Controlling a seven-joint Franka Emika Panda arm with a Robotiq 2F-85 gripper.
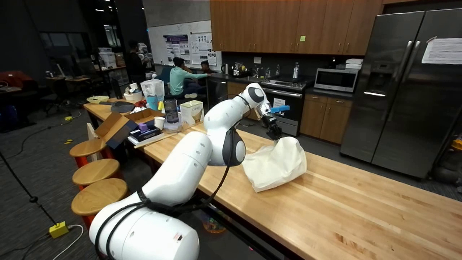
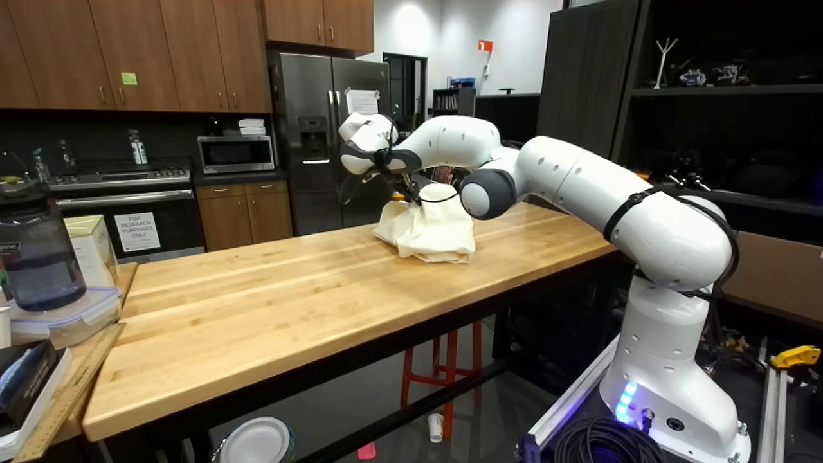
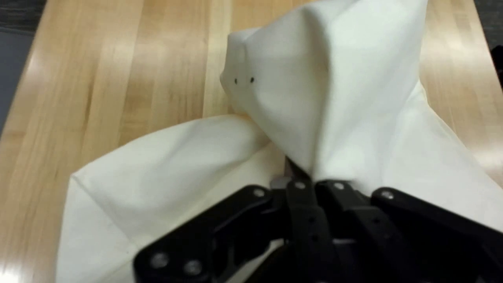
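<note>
On the desk (image 3: 157,70): a crumpled cream cloth (image 1: 274,166) lies with one flap standing up; in the wrist view, wood shows past it at 10 o'clock and 2 o'clock, out to both side edges.
Tool (image 1: 276,138): at 12 o'clock on the cloth in an exterior view; its fingers are together, clamped on a fold, the very tips hidden by fabric.
Cloth marks: two small dark dots (image 3: 252,79), at 11 o'clock from the tool in the wrist view.
White arm (image 1: 180,168): extends from 8 o'clock in an exterior view, crossing above the near edge of the desk.
Near edge: at 6 o'clock from the cloth in an exterior view, with a band of wood (image 2: 418,286) between the two.
Open room: a broad run of planks (image 1: 379,213) toward 4 o'clock from the cloth in an exterior view.
Carton (image 1: 192,112): at 10 o'clock from the cloth in an exterior view; its capitals seem to begin CHE, the rest blurred.
Dark bottle (image 2: 42,257): at 9 o'clock from the cloth in an exterior view, on a lidded container (image 2: 96,325); print too small to read.
Oven sheet (image 2: 137,232): at 9 o'clock in an exterior view, reads "FOR RESEARCH PURPOSES ONLY".
Fridge (image 1: 379,104): at 2 o'clock in an exterior view, its sheet (image 1: 444,51) too small to read.
</note>
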